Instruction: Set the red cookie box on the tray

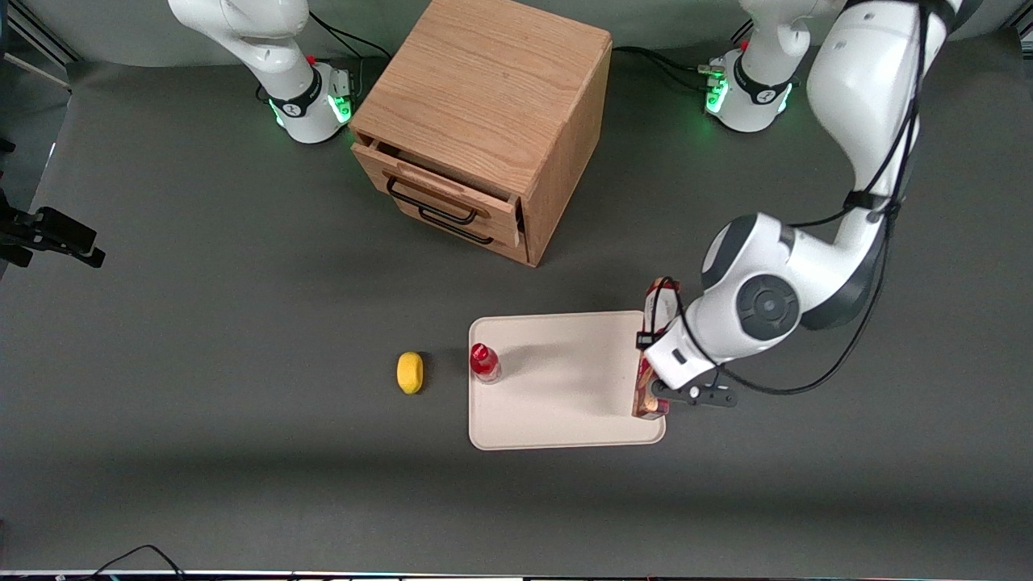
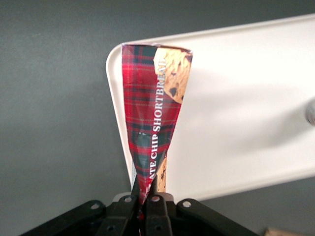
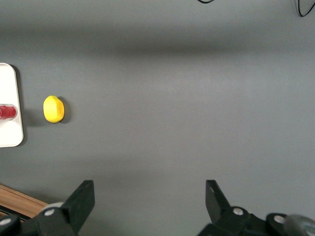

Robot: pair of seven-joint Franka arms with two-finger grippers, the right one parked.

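Note:
The red cookie box (image 2: 155, 113) is a slim dark-red tartan box with cookie pictures. It stands on edge, pinched between the fingers of my left gripper (image 2: 145, 194), which is shut on it. In the front view the box (image 1: 661, 303) runs along the tray's edge at the working arm's end, partly hidden under the wrist. The gripper (image 1: 648, 378) is at that same edge. The cream-white tray (image 1: 565, 395) lies flat on the table, and its corner and rim show beneath the box in the left wrist view (image 2: 236, 123). I cannot tell whether the box touches the tray.
A small red-capped bottle (image 1: 484, 363) stands on the tray's edge toward the parked arm. A yellow lemon-like object (image 1: 410, 372) lies on the table beside it. A wooden drawer cabinet (image 1: 484, 121) stands farther from the camera, with its top drawer slightly open.

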